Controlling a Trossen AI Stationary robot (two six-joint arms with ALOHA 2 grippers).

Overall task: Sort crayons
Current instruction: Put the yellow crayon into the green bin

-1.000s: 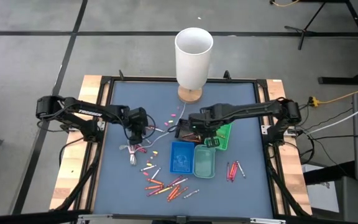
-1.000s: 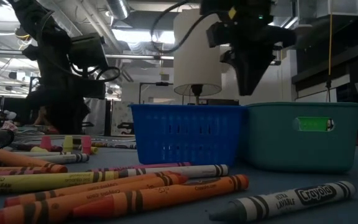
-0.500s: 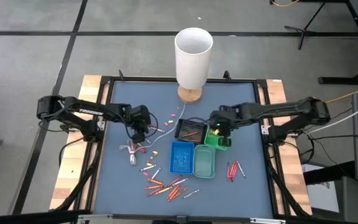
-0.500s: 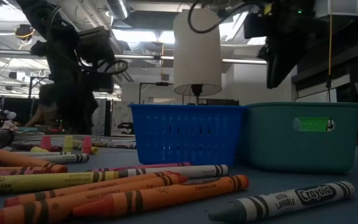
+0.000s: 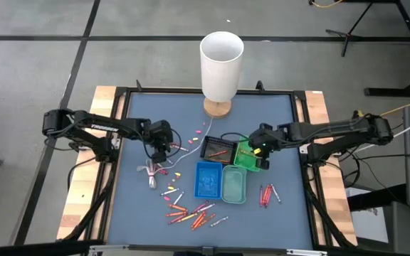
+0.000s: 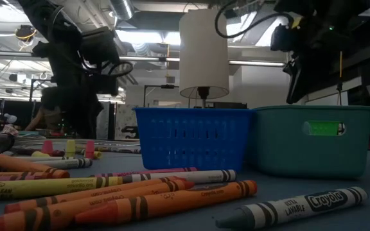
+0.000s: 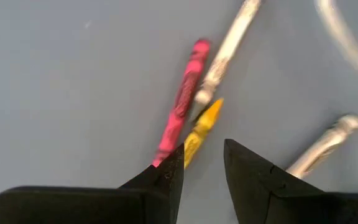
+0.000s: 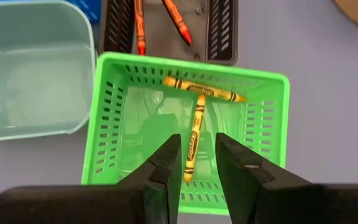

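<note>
Now, starting on my left: the left gripper (image 5: 159, 149) hangs low over the blue-grey table mat (image 5: 280, 121), near the loose thin white cord (image 5: 150, 173). Through its wrist camera I see its two dark fingers (image 7: 166, 180) parted by a narrow gap with nothing between them. A short yellow wax crayon (image 7: 201, 129) lies on the mat straight ahead of that gap, its long axis running roughly along the line the fingers point. A pink wax crayon (image 7: 182, 109) lies touching it on one side, nearly parallel, and a pale grey crayon (image 7: 227, 48) continues beyond. So the yellow one is lined up for me, but I judge the pink neighbour may get pinched with it unless I shift slightly away from it.

Moving right, the small blue plastic tray (image 5: 206, 178), the teal tray (image 5: 234, 184) and the black slotted tray (image 5: 217, 147), which holds red crayons, sit in a cluster mid-table. The right gripper (image 5: 260, 142) hovers over the bright green slotted tray (image 8: 272, 124); its fingers are slightly apart and empty. Below them two yellow crayons (image 8: 202, 91) lie in that tray in a T.

The main heap of red and orange crayons (image 5: 191, 213) sits at the near edge of the mat, closer to the left arm; a few red ones (image 5: 266, 194) lie nearer the right.
</note>
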